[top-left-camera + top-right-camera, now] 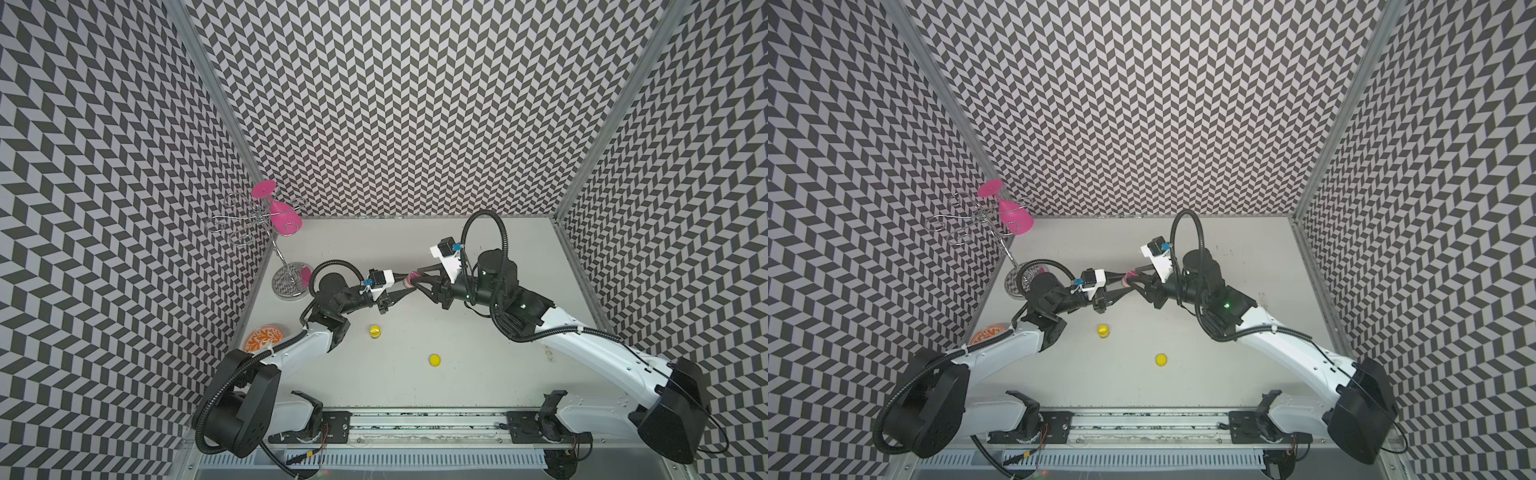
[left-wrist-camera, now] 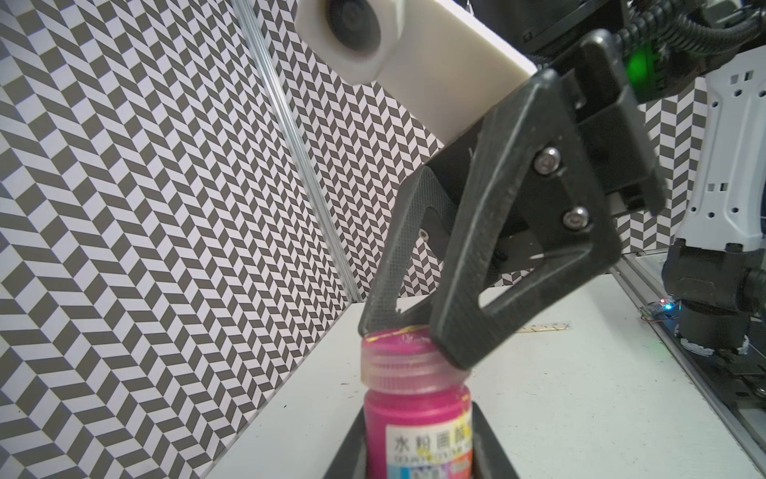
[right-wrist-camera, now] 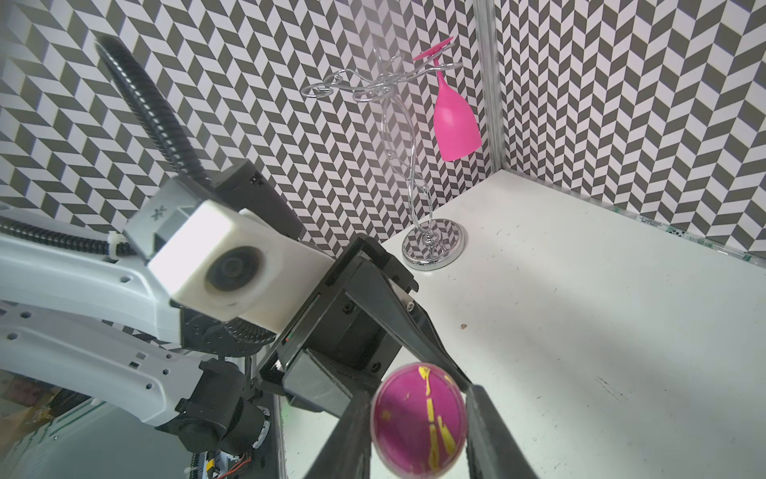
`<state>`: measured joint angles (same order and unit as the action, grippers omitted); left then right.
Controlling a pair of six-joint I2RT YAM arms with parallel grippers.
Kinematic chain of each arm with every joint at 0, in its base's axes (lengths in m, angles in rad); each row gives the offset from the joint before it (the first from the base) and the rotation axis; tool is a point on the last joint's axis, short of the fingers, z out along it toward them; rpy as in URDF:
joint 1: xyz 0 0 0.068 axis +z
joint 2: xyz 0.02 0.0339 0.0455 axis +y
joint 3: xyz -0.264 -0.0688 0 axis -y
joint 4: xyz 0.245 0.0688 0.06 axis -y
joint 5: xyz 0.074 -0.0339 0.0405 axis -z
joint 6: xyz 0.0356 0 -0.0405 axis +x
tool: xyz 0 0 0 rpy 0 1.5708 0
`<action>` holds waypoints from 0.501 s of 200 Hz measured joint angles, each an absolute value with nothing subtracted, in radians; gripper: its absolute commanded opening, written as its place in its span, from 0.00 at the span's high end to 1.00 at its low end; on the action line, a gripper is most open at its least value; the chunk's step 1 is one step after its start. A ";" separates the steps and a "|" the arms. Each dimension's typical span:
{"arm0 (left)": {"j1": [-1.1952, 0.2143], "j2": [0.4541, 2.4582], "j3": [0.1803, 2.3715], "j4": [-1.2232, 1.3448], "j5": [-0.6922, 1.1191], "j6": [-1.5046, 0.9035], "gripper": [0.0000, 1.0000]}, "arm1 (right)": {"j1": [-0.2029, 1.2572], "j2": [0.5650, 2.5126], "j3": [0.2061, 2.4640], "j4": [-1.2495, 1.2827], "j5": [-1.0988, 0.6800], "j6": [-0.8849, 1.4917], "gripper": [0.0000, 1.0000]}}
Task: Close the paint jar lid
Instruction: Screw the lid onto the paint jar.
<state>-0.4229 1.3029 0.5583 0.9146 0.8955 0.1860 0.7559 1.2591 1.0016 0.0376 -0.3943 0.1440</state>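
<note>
Flanking lid (image 3: pixel 418 419), R gripper (image 3: pixel 418 394) fingers run off-frame; contact w/ lid unclear.

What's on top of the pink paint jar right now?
A translucent lid smeared with yellow paint sits on the pink paint jar, pinched by the right claw. Its fingers cover part of the rim, so how fully it is seated cannot be seen.
</note>
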 measured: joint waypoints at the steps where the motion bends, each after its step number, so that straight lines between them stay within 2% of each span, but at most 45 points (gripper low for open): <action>1: -0.423 1.303 0.558 0.915 0.896 0.185 0.69 | 0.756 1.259 1.001 0.039 -0.395 0.144 0.67; 100: -0.365 1.309 0.535 1.162 0.971 -0.088 0.71 | 0.760 1.298 0.957 0.303 -0.465 0.211 0.77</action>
<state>-0.3653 1.3090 0.5350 1.1622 0.9714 -0.0883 0.7605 1.2980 0.9573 0.3031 -0.4648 0.2108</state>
